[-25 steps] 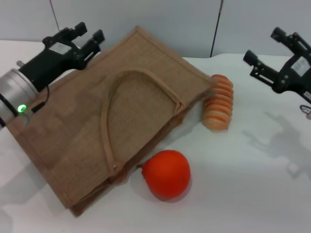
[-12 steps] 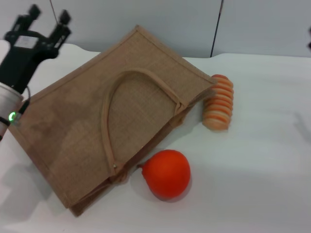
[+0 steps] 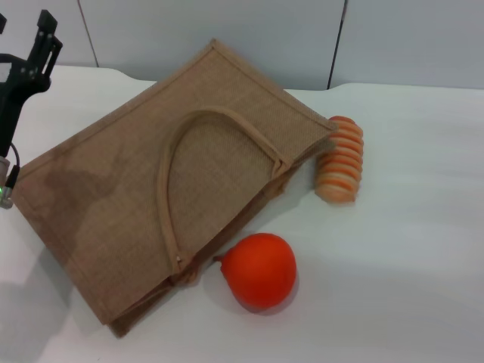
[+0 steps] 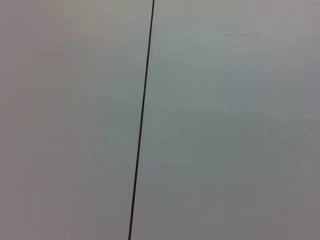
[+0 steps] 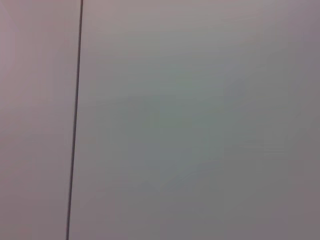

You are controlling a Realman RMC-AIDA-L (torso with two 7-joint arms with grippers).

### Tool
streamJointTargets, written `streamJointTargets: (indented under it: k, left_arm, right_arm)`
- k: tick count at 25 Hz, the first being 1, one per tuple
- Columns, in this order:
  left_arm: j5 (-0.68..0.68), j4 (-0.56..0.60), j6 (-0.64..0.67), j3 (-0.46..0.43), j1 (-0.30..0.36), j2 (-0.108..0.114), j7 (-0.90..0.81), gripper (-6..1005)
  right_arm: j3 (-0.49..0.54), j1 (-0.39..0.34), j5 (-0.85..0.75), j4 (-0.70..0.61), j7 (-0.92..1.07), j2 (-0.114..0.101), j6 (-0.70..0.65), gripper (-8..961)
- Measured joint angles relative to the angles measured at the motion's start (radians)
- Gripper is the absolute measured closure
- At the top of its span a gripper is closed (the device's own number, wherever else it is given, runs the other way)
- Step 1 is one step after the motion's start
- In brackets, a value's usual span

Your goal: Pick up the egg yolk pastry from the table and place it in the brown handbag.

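A brown handbag point(image 3: 174, 200) lies flat and slantwise across the left half of a white table point(image 3: 408, 249), one looped handle on its upper face; whether anything is inside cannot be told. The left gripper point(image 3: 23, 64) is raised at the far left edge of the head view, beyond the bag's far-left corner; its dark fingers are apart. A red-orange fruit point(image 3: 259, 271) sits touching the bag's near edge. A ridged orange-and-cream roll point(image 3: 340, 159) lies just beside its right corner. Open table stretches right. The egg yolk pastry is not visible. Both wrist views show only a blank wall point(image 4: 225, 120).
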Motion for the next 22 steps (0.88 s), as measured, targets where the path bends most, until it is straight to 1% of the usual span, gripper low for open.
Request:
streamJointTargets:
  k: [8,16,22]
  left_arm:
    - [0.005,-0.025,-0.039,0.004,-0.006,-0.001,-0.003,234]
    - [0.008,-0.027,-0.088,0.010,-0.001,0.001,-0.012,234]
    - [-0.015,-0.021,-0.120,-0.022,0.031,0.004,-0.018,234]
  right_arm:
    - [0.004,-0.004,0.001,-0.002,0.003,-0.002,-0.010,78]
    - [0.011,-0.006,0.002,-0.001,0.004,-0.003,-0.077,78]
    - [0.004,0.002,-0.004,0.003,0.009,-0.002,-0.080,78]
